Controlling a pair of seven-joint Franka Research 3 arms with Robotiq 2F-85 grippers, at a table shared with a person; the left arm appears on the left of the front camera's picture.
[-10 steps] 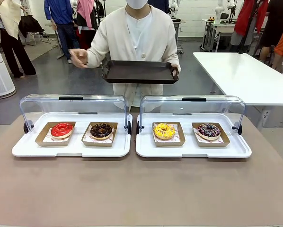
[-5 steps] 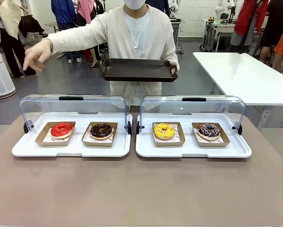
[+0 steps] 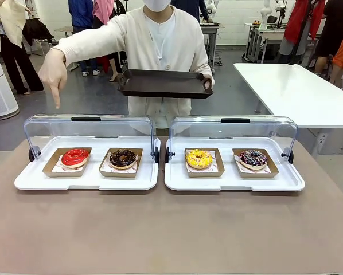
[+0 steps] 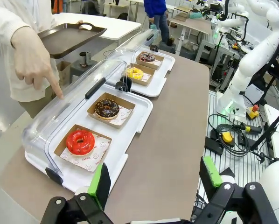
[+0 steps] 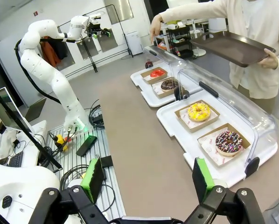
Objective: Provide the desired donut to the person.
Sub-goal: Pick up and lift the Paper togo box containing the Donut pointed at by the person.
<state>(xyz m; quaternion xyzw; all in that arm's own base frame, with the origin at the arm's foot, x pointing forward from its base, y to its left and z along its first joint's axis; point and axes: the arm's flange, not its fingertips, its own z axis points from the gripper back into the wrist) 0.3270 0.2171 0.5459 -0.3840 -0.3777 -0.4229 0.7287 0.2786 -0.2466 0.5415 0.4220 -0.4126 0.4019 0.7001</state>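
The person [image 3: 160, 40] in a cream cardigan stands at the far side, holding a dark tray [image 3: 164, 83] in one hand. Their other hand [image 3: 53, 74] points a finger down over the left case, above the red donut [image 3: 75, 157] [image 4: 80, 141] [image 5: 156, 73]. Beside it lies a chocolate donut [image 3: 123, 158] [image 4: 107, 108] [image 5: 169, 84]. In the right case lie a yellow donut [image 3: 199, 158] [image 5: 198, 111] and a sprinkled dark donut [image 3: 253, 158] [image 5: 228, 142]. My left gripper [image 4: 154, 179] is open, above the table's near left end. My right gripper [image 5: 148, 179] is open too, off the table's right end.
Each white display tray [image 3: 91, 182] [image 3: 234, 183] has its clear lid [image 3: 88, 129] [image 3: 233, 129] tilted up at the back. The brown tabletop [image 3: 171, 229] in front of the trays is bare. A white table [image 3: 297, 91] stands at the back right, with people beyond.
The person's free arm swung out to picture left and the hand now points downward over the left case. The dark tray shifted slightly. The donuts stay put.
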